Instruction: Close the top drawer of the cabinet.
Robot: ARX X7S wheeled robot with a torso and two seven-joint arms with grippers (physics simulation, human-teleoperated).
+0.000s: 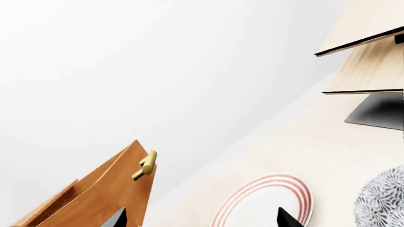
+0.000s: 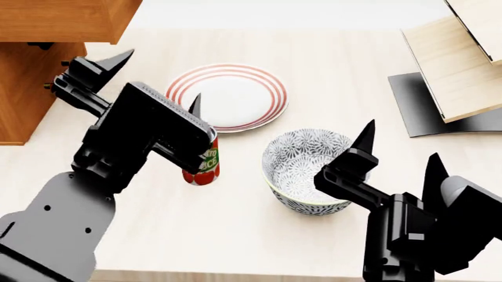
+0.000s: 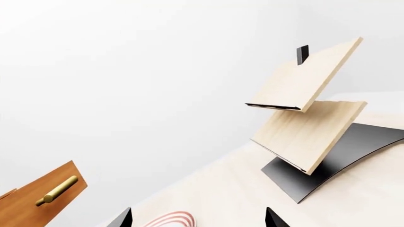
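Pale table (image 2: 259, 235), top drawer (image 2: 55, 17) pulled out, brass handle (image 1: 145, 164) only in wrist views, both jaws wide.

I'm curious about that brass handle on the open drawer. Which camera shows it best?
The right wrist view: the brass bar handle lies clear against the top drawer front. The left wrist view shows it end-on and foreshortened. The head view shows only the drawer's wooden box.

1 cabinet (image 2: 32, 88), 1 striped plate (image 2: 235, 94), 1 patterned bowl (image 2: 302, 170), 1 can (image 2: 206, 167), 1 plywood rack (image 2: 462, 64), 2 tools.
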